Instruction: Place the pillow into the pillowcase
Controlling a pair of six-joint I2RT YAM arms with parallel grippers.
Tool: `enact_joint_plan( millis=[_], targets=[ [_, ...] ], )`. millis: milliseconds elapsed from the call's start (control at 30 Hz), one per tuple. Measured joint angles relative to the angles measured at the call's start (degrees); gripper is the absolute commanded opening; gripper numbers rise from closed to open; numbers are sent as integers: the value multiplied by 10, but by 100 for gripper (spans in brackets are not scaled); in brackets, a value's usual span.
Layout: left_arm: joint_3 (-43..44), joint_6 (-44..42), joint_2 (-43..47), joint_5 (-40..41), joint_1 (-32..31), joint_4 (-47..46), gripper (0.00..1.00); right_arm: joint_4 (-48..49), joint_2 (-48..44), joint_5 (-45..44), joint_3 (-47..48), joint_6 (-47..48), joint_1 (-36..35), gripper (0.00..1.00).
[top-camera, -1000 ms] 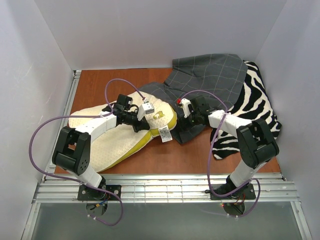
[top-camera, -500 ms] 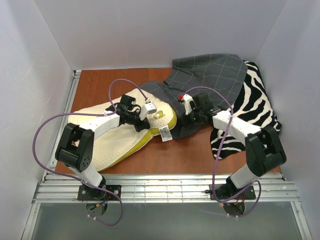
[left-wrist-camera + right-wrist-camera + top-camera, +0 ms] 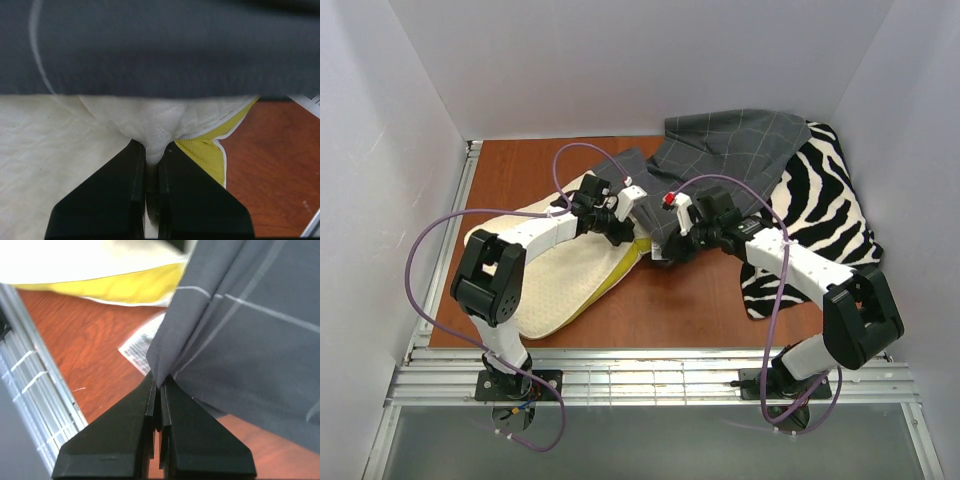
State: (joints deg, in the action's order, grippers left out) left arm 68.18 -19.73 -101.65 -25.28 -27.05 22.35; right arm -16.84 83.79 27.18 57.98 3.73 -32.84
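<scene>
Both end effectors are clamping cloth: the left end effector (image 3: 153,150) is pinching the pillow (image 3: 555,280) by its far corner, and the right end effector (image 3: 160,382) is pinching the pillowcase (image 3: 730,145) by its near hem. The pillow is lying on the table (image 3: 510,170) with its long axis running from 7 to 1 o'clock, and its held corner is nosing under that hem, toward 1 o'clock.

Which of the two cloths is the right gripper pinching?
The dark grey grid-lined pillowcase, clamped at its edge by the right gripper; the zebra-striped fabric is not gripped.
</scene>
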Motion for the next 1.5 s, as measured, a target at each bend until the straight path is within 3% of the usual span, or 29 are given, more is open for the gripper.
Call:
enact_joint_plan(
  millis=[300, 567, 733, 767, 867, 900, 933, 967, 1067, 1233, 1400, 1500],
  targets=[
    [-5, 174, -3, -96, 33, -46, 0, 10, -4, 42, -7, -5, -43, 1],
    [-112, 279, 39, -138, 50, -144, 0, 58, -2, 110, -8, -84, -52, 1],
    [-176, 341, 99, -193, 85, -169, 0, 96, -5, 118, -69, -105, -62, 1],
    [-186, 351, 103, -202, 88, -178, 3, 98, -5, 116, -76, -106, -64, 1],
    [-199, 373, 103, -214, 88, -198, 34, 101, -5, 113, -80, -106, -78, 2],
    [-199, 374, 103, -220, 88, -201, 41, 101, -6, 114, -80, -106, -82, 10],
    [-196, 374, 103, -226, 89, -199, 56, 99, -7, 113, -80, -108, -84, 16],
    [-195, 371, 105, -230, 89, -196, 61, 97, -10, 114, -82, -107, -85, 31],
    [-195, 357, 138, -234, 97, -166, 77, 75, -30, 111, -85, -92, -85, 37],
    [-128, 270, 226, -210, 142, -64, 78, 16, -40, 91, -45, -54, -70, 57],
    [-54, 136, 226, -90, 164, -25, 84, -22, 2, -1, 82, 2, -44, 56],
    [-21, 62, 175, -45, 180, 1, 88, -29, 65, -67, 184, 30, -43, 58]
  ],
)
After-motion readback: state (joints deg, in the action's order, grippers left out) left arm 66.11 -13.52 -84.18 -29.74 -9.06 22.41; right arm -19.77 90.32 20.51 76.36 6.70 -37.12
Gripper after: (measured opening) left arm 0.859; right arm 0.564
